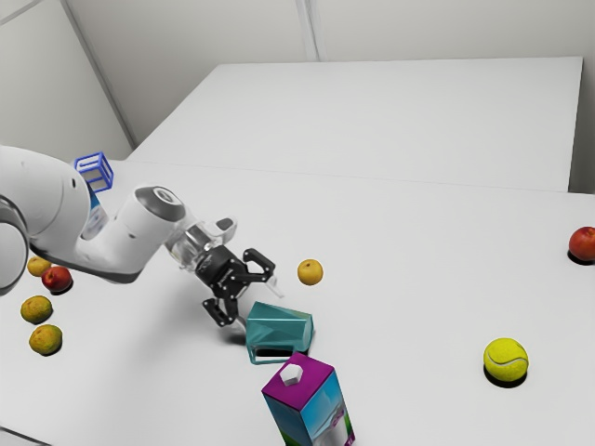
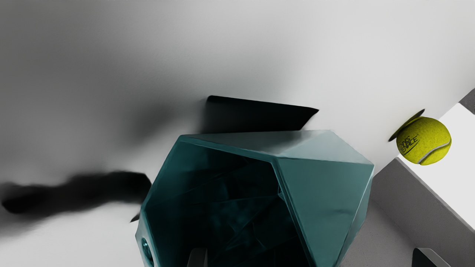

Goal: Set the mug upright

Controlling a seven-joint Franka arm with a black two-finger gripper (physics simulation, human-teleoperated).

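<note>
Mug (image 1: 281,327); one; on its side

The picture's edge cuts off the bottom of your box (image 1: 299,392), on the near part of the table (image 1: 409,279), and one side of the red fruit (image 1: 583,243), toward the far edge. Your arm (image 1: 139,237) hides some of a blue and white thing (image 1: 96,219) and a small orange (image 1: 38,268). In the wrist view, the mug (image 2: 319,200) is cut off and dark inside. You can't tell if your gripper (image 1: 261,308) pokes in.
</note>
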